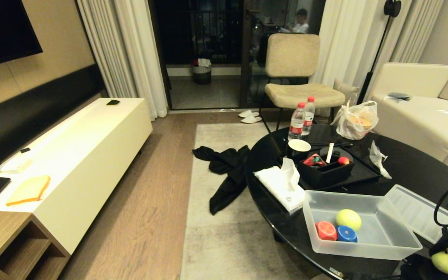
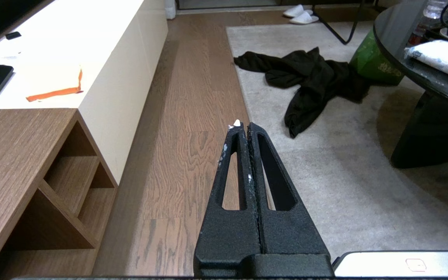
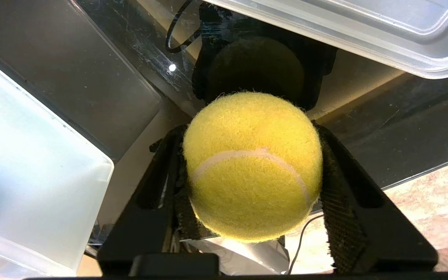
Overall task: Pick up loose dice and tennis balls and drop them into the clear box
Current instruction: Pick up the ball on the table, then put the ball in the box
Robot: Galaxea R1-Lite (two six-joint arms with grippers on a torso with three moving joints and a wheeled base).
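A fuzzy yellow-green tennis ball (image 3: pixel 252 167) sits between the two black fingers of my right gripper (image 3: pixel 249 132), which press on both its sides just above the black glass table. In the head view this ball (image 1: pixel 447 261) and the right gripper (image 1: pixel 443 256) are at the table's near right edge, right of the clear box (image 1: pixel 379 249). Inside the box lie another tennis ball (image 1: pixel 348 219), a red die (image 1: pixel 326 230) and a blue die (image 1: pixel 347 234). My left gripper (image 2: pixel 243 125) is shut and empty, parked over the wooden floor.
The box's ribbed lid (image 1: pixel 418 212) lies on the table (image 1: pixel 414 171) behind the right gripper. A black tray (image 1: pixel 327 175) of small items, a tissue pack (image 1: pixel 280 182), a cup, two bottles and a plastic bag stand further back. Dark clothing (image 1: pixel 228 171) lies on the rug.
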